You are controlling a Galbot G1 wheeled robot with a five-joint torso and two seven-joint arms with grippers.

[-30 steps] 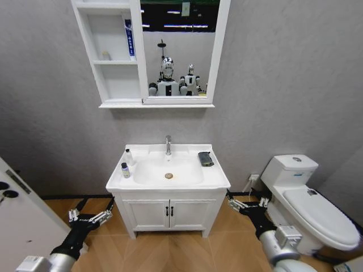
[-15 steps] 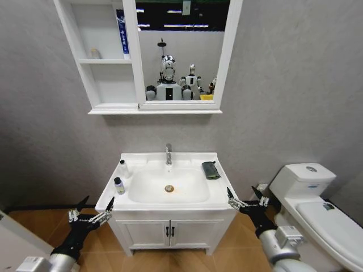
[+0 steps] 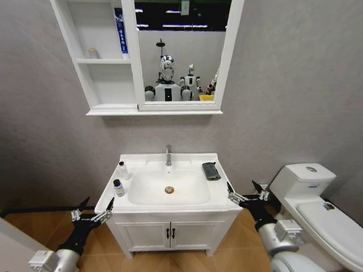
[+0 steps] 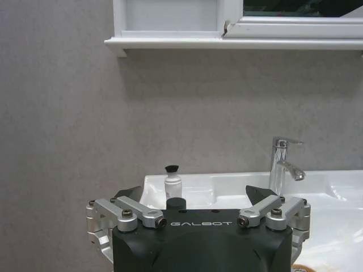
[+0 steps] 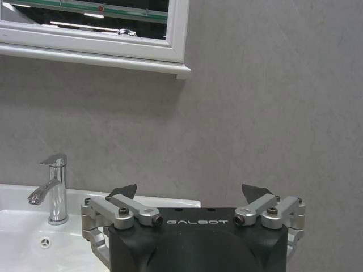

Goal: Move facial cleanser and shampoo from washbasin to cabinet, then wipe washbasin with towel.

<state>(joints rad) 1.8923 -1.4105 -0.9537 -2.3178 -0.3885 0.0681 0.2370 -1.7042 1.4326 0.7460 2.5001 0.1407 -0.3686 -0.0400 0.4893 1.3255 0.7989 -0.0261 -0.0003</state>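
You're parking both arms low in front of the washbasin (image 3: 218, 195). Left gripper (image 3: 92, 209) is hanging by the counter's left front corner, jaws spread wide and holding nothing. Right gripper (image 3: 248, 192) is sitting off the right front corner, also wide and empty. Two small bottles (image 3: 118, 187) are standing on the counter's left edge, one behind the other. The towel (image 3: 210, 170) is lying at back right, beside the basin. The cabinet (image 3: 102, 85) is hanging above on the wall.

The cabinet (image 3: 93, 56) is cut off at the head view's top edge; bottle (image 3: 118, 187) labels are too small to read.
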